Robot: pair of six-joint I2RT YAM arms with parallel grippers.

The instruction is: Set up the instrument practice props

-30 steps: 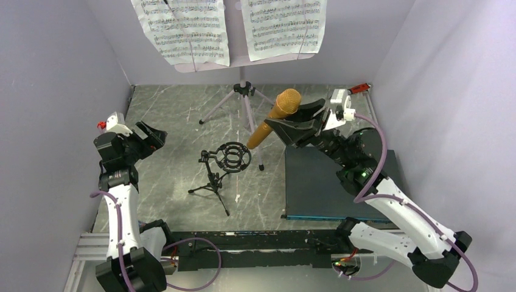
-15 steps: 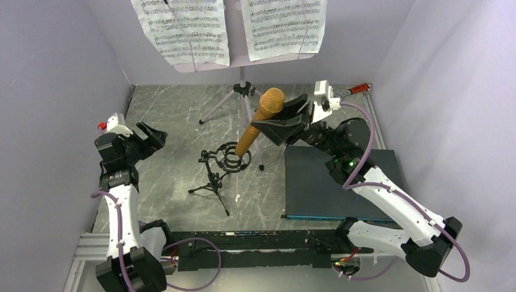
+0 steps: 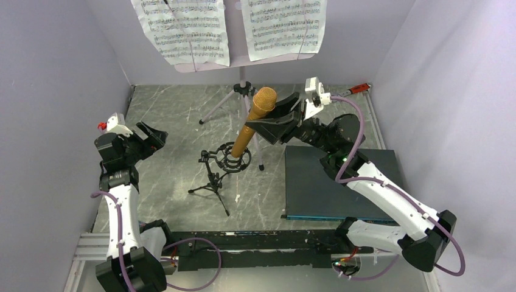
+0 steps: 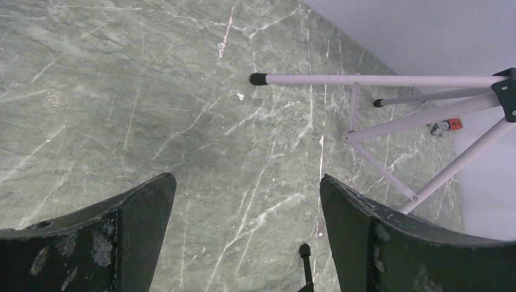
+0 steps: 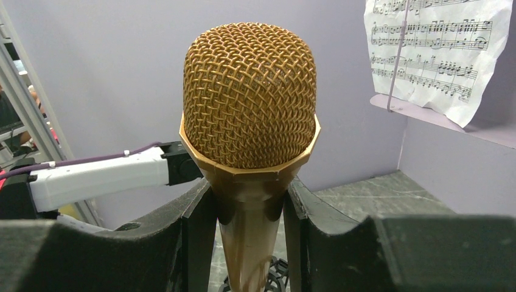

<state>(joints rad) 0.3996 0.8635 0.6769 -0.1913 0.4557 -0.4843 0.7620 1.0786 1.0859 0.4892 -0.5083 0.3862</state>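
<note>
We are seating the gold microphone [image 3: 250, 126], clenched in the right gripper [image 5: 249, 210] jaws, at the mic stand [image 3: 226, 161] ring; next, lower it straight. Left gripper [image 4: 246, 185] jaws are released.

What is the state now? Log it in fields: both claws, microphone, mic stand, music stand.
left claw: open, empty
right claw: shut on gold microphone
gold microphone: tilted, head up, tail at the ring mount; seated or not, cannot tell
black tripod mic stand: standing upright
music stand: upright at back, two sheet-music pages on it
</note>
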